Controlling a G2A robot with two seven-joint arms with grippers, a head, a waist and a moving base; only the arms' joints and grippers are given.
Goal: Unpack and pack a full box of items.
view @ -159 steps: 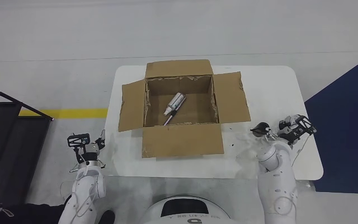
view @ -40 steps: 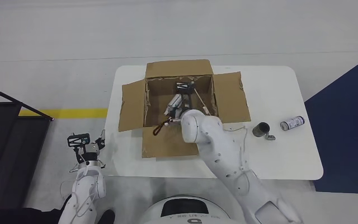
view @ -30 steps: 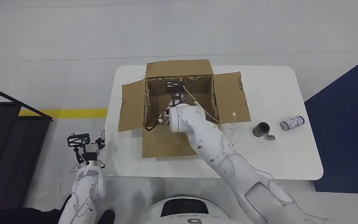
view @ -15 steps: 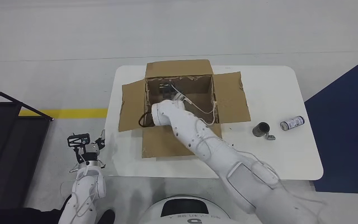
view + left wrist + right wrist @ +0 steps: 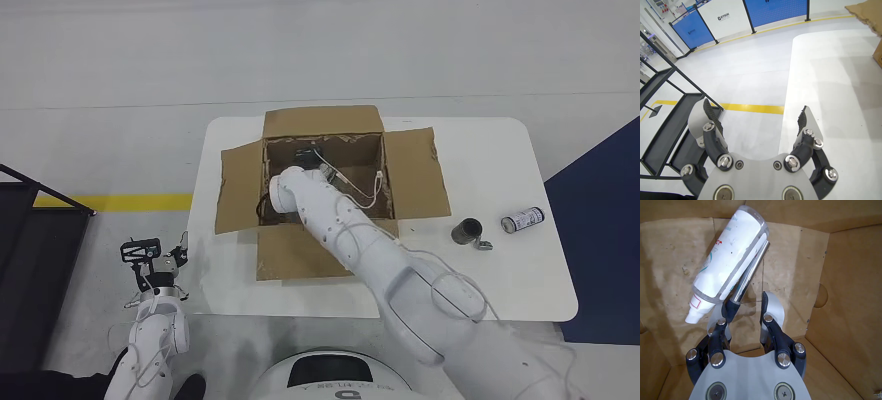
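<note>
Bottle [image 5: 728, 256], white in a clear shell, lying tilted inside the cardboard box [image 5: 410, 175] alongside a chrome rod [image 5: 750, 270] with a dark handle. Right gripper [image 5: 744, 301] inside the box, fingers apart, the rod's dark handle end between them. Beside the box on the bench [image 5: 480, 285]: dark cup [image 5: 465, 232] and small canister [image 5: 522, 220]. Left gripper [image 5: 755, 103], fingers apart and holding nothing, well apart from the box, off the bench edge.

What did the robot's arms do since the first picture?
The right pincer swung from the right side of the table into the box and now sits open beside the bottle and metal tool. The left pincer, cup and can stayed put.
</note>
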